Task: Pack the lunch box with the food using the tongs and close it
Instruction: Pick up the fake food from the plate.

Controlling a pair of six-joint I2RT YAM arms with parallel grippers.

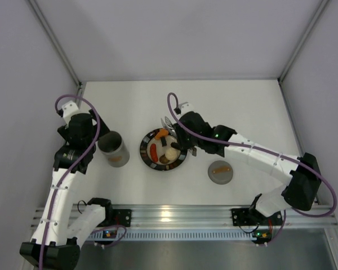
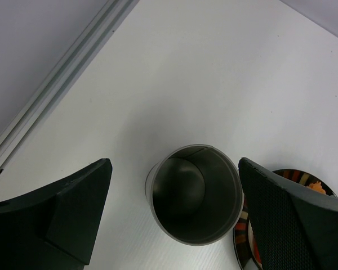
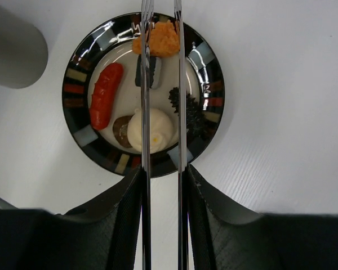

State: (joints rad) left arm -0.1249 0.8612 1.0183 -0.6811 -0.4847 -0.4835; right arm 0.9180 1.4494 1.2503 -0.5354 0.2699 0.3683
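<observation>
Top external view: nearest the table's front edge, right of centre, lay the lid, handle up. It was apart from the plate at mid-table, whose upper right edge the right arm covered. Left of the plate, close beside it, stood the lunch box, upright and open-topped.

In the left wrist view the left gripper had its jaws spread wide on either side of the lunch box, with a gap showing only on the left. The box's bottom was dim, and the plate was cut off at the lower right corner.

In the right wrist view the right gripper was clenched on the tongs. Their two arms ran out over the plate, tips cut off at the picture's top edge. They crossed the white lump, partly hid a dark block and bracketed the orange piece at the far rim. The red sausage lay to their left. Whether the tongs touched any food could not be told.
</observation>
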